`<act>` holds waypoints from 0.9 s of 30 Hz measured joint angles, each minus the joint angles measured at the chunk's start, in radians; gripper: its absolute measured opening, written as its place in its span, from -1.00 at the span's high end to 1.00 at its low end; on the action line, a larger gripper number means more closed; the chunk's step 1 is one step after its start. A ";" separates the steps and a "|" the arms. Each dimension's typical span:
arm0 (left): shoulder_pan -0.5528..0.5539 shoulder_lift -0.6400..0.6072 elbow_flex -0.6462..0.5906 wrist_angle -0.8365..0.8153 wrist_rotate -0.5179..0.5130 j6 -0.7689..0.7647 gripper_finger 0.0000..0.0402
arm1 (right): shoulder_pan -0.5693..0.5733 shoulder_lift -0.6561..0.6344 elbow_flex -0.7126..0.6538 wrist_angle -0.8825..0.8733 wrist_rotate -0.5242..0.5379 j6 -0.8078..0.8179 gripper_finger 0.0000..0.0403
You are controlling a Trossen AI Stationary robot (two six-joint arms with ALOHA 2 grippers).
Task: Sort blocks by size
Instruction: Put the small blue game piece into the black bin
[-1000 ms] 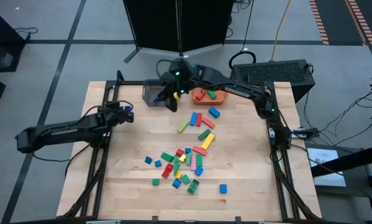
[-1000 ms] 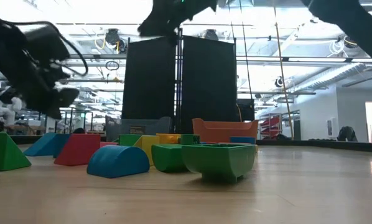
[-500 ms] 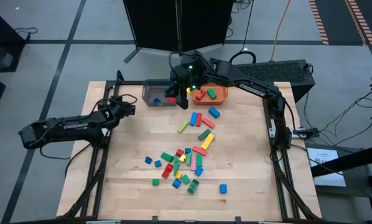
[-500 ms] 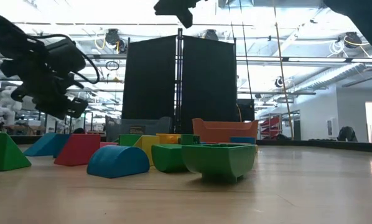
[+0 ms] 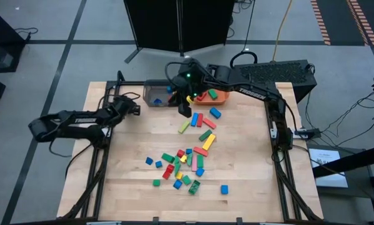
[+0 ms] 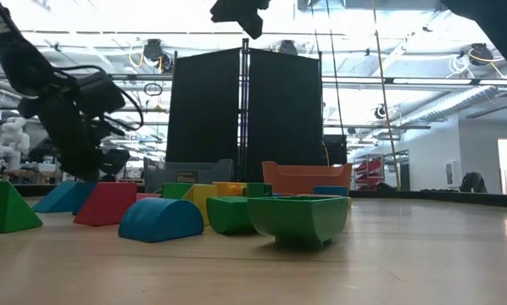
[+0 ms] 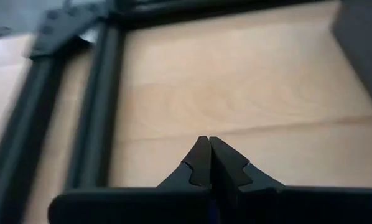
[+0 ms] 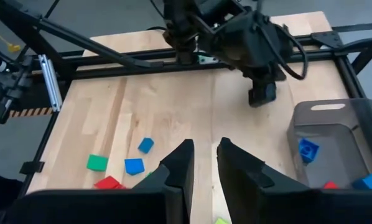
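High view, right gripper (image 5: 185, 111) slightly parted, empty, left gripper (image 5: 134, 107) closed

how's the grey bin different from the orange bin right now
The grey bin is dark and boxy; the orange bin is bright, with a flared rim in the low view. The grey bin sits nearer the left arm's side, the orange bin nearer the right arm's. The grey bin holds small blue and red blocks; the orange bin holds green and red ones. Both stand along the table's far edge and already contain blocks.
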 joint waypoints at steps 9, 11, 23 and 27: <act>-0.041 0.069 0.004 0.081 0.397 -0.162 1.00 | 0.044 0.000 0.000 -0.018 0.000 0.002 0.68; -0.076 0.060 0.000 0.108 0.473 -0.215 1.00 | 0.051 0.000 0.000 -0.017 0.000 0.003 0.68; -0.291 0.046 0.000 0.585 0.760 -0.496 1.00 | 0.066 0.000 0.000 -0.014 0.001 0.012 0.68; -0.333 0.004 0.035 0.396 0.566 -0.451 1.00 | 0.067 0.000 0.000 -0.013 0.001 0.038 0.68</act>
